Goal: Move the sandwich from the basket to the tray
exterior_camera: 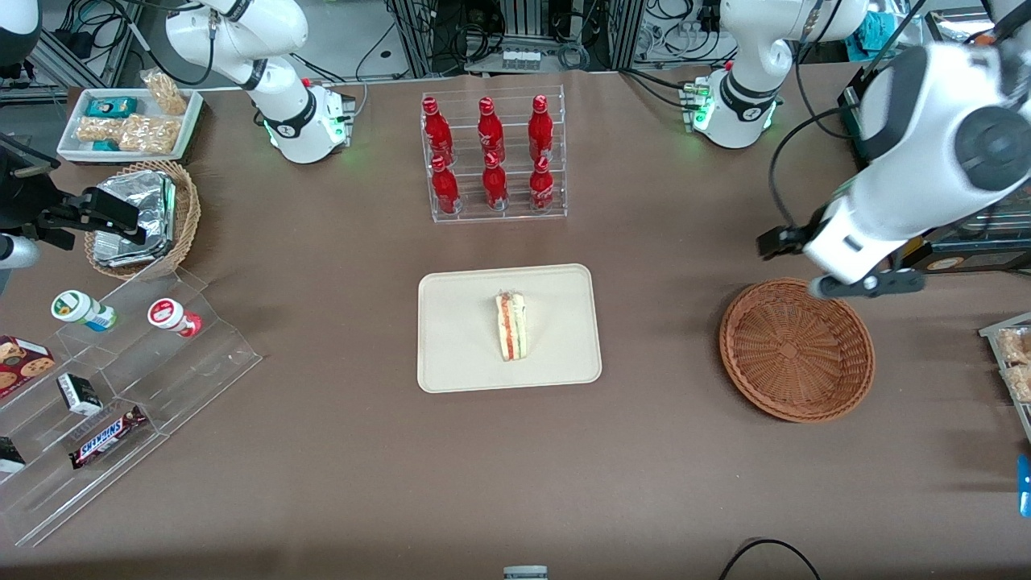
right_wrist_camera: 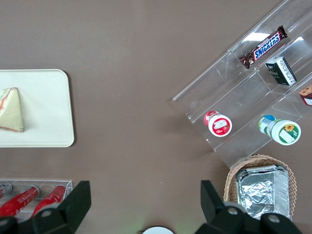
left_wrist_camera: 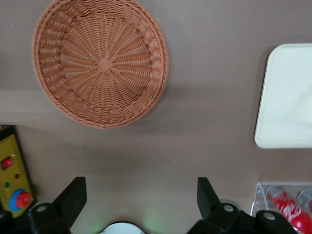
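Observation:
The wedge sandwich (exterior_camera: 511, 325) in clear wrap lies on the cream tray (exterior_camera: 451, 322) in the middle of the table, its red and green filling edge showing. The right wrist view also shows the sandwich (right_wrist_camera: 12, 109) on the tray (right_wrist_camera: 48, 107). The reddish-brown wicker basket (exterior_camera: 796, 349) sits empty toward the working arm's end of the table. My left gripper (exterior_camera: 805, 262) hangs open above the table just past the basket's rim, farther from the front camera. In the left wrist view the open gripper (left_wrist_camera: 140, 187) holds nothing, with the basket (left_wrist_camera: 100, 61) and a corner of the tray (left_wrist_camera: 287, 97) in sight.
A clear rack of red bottles (exterior_camera: 493, 153) stands farther from the camera than the tray. Toward the parked arm's end are a stepped acrylic shelf with snacks (exterior_camera: 121, 387), a tan basket of foil packs (exterior_camera: 145, 217) and a white snack tray (exterior_camera: 129, 121). A yellow control box (left_wrist_camera: 12, 180) lies near the gripper.

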Available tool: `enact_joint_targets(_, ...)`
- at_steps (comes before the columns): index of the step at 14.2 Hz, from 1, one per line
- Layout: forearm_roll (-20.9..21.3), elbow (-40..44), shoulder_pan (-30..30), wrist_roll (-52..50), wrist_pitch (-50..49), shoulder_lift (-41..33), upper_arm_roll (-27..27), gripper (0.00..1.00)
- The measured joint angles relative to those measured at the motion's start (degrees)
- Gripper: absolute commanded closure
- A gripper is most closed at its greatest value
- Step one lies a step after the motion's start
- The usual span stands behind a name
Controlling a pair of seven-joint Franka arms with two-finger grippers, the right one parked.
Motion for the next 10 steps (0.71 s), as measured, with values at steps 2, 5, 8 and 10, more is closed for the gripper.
enact_joint_targets(2,0.00,0.05,4.26,4.52,-0.90,-2.39,-2.10,0.00)
enact_joint_targets(5,0.00,1.91,6.96,8.99,-2.46,-4.71,-2.18,0.00)
enact_joint_targets(8,0.00,5.48,7.37,9.88,-3.25,-5.34,-0.67,0.00)
enact_joint_targets(10,0.00,6.68,7.40,10.01,-3.25,-5.33,0.62,0.00)
